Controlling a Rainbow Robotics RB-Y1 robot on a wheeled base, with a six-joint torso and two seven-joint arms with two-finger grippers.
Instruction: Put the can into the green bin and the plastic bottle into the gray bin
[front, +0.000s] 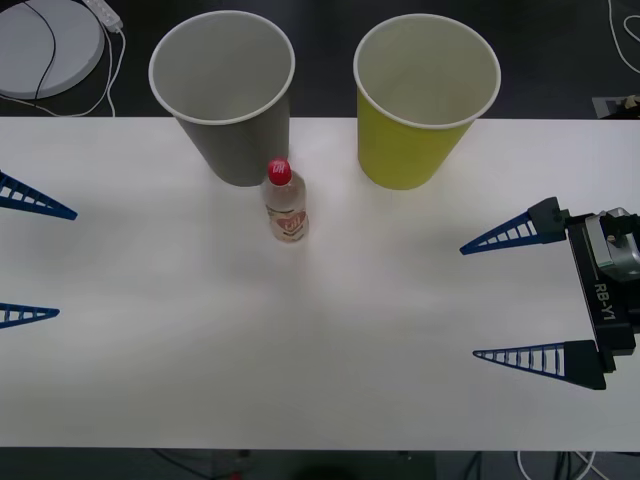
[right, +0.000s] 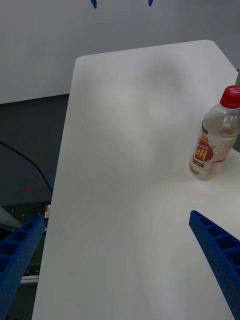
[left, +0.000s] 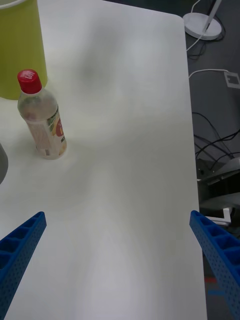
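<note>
- Right gripper (front: 470, 300) hovers over the table's (front: 330, 400) right edge, fingers spread wide and holding nothing.
- Left gripper (front: 60, 262) sits at the left edge, likewise wide open and empty.
- The bottle (front: 285, 203) stands upright mid-table, just in front of the gray bin (front: 224, 90) and close to its wall; the green bin (front: 425, 95) stands to its right, apart from it.
- No can is on the table, so the bottle is likely the step in hand.
- The left gripper is the closer arm to the gray bin; I would come in level from the left and close on the body below the red cap.
- Keep the far finger off the gray bin's wall, since a nudge could tip the bin.
- Lift straight up, well above the rim, before moving over the opening to release.
</note>
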